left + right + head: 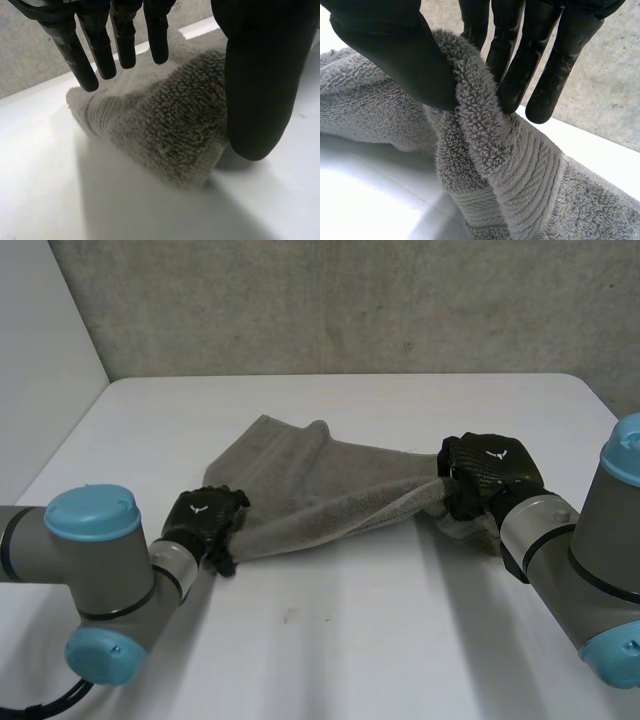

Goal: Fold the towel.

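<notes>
The right hand (492, 475) pinches one end of the towel (310, 485), and the left hand is open at the opposite end.

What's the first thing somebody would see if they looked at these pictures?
A grey towel in the middle of the white table, held up at one end by the right one of two black hands. The left hand is open at one end of its near edge and the right hand pinches the other, while the towel's far part lies on the table.
</notes>
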